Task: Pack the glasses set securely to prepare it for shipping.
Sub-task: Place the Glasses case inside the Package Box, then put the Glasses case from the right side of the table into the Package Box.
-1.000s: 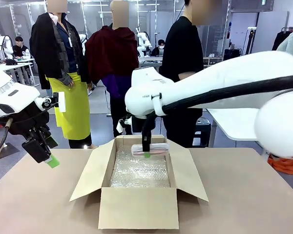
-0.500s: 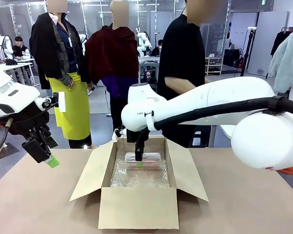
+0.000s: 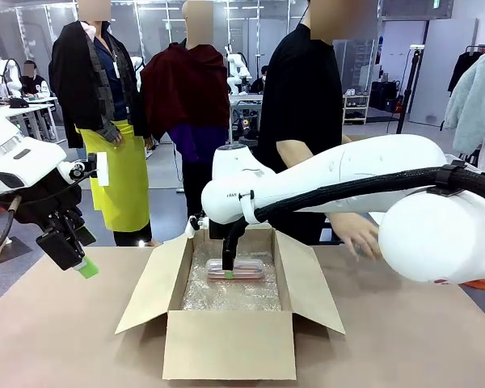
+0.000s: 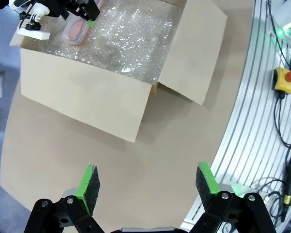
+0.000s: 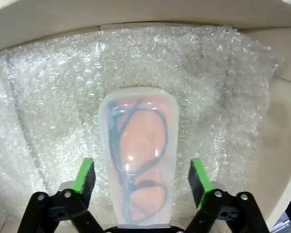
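Right pincer [image 5: 141,177] down inside box [image 3: 226,343] — jaws parted, pads clear of pink case [image 5: 138,145] on both sides, gripping nothing. Case lies flat on bubble wrap [image 3: 230,297] near box's middle. Left pincer [image 4: 148,180] wide open, empty — over table [image 3: 48,339] near left edge.

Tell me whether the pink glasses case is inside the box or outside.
Inside: the pink case lies on the bubble wrap lining the cardboard box, between the right gripper's open jaws.
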Action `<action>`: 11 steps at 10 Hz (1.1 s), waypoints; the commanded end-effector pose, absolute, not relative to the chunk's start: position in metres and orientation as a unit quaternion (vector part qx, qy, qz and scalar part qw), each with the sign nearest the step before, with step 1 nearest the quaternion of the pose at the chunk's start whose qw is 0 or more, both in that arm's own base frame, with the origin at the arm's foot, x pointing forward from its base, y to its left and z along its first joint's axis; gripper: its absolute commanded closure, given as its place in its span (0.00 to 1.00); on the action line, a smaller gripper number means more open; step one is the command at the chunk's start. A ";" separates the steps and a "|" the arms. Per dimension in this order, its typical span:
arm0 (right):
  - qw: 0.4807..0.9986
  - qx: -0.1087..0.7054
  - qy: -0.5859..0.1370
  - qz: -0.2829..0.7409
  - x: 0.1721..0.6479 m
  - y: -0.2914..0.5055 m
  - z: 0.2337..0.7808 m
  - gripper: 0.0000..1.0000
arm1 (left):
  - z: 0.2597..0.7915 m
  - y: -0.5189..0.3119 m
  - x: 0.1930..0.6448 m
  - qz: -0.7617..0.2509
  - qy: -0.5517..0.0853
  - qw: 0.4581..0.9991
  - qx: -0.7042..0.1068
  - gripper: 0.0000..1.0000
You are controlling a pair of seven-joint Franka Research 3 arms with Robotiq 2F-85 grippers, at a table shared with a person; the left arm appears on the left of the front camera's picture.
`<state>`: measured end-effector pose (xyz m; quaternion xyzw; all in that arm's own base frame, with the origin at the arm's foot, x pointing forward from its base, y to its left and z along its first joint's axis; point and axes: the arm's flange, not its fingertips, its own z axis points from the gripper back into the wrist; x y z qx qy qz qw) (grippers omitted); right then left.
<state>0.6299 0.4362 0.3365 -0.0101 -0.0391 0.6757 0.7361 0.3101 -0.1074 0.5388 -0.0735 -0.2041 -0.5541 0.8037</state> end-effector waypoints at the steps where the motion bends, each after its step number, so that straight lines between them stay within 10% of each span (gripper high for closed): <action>1: 0.745 -0.018 -0.037 0.665 0.623 0.438 0.345 0.00 | 0.539 -0.108 0.310 -0.552 -0.209 0.803 -0.081 0.00; 11: 0.736 -0.011 -0.041 0.676 0.630 0.436 0.340 0.00 | 0.539 -0.108 0.310 -0.552 -0.209 0.803 -0.081 0.00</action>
